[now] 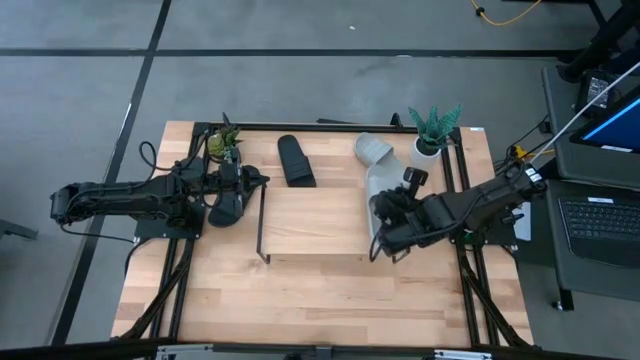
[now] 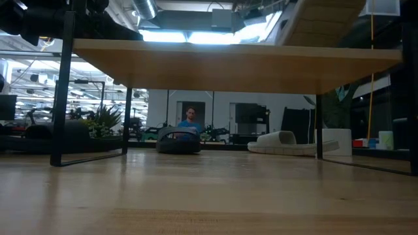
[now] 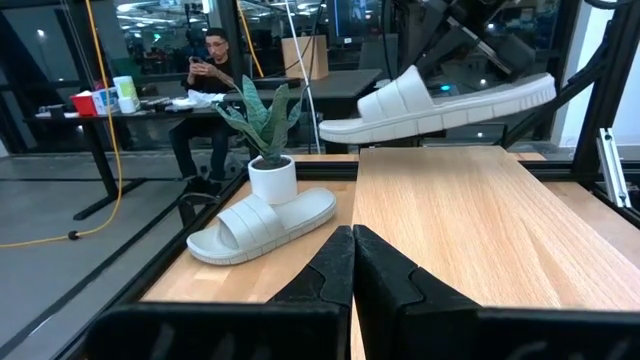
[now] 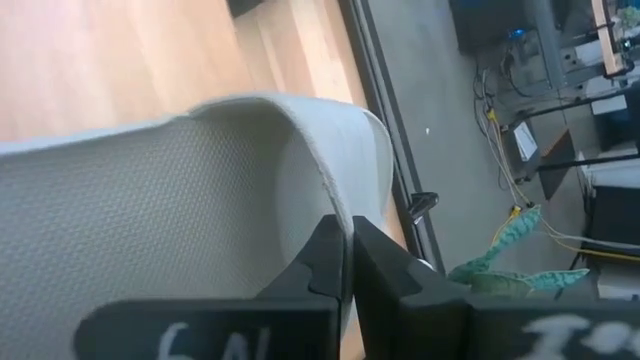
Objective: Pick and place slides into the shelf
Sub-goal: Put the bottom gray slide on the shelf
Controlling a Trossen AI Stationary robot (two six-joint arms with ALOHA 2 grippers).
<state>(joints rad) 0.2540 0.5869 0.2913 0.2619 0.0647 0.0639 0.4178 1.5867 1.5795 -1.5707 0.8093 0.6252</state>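
Landmark: shelf (image 1: 315, 225), a light-wood board with black wire end frames, standing mid-tabletop (image 1: 300, 300)

Right hand (image 1: 388, 238): at the shelf's right end, fingers pressed together on the strap edge of a grey slide (image 1: 378, 192). The right wrist view shows the strap rim pinched between the two dark fingers (image 4: 330, 262). In the left wrist view this slide (image 3: 440, 100) is clear of the board, above the shelf's far end and roughly level

Second grey slide (image 1: 373, 149): on the tabletop just behind the shelf's right rear corner, touching or just beside the white pot of a green plant (image 1: 432, 130). In the left wrist view it (image 3: 262, 224) lies flat beside the shelf, with the pot right behind it

Black slide (image 1: 295, 160): on the tabletop just behind the shelf, left of its middle

Other black slide (image 1: 227, 208): just off the shelf's left end, under the left hand (image 1: 250, 182). They do not touch

Left hand: beside the shelf's left end, fingers pressed together with nothing between them in its wrist view (image 3: 352, 262)

A small plant (image 1: 222, 141) stands behind the shelf's left end

Beyond the tabletop, a person (image 3: 205, 75) sits at a desk
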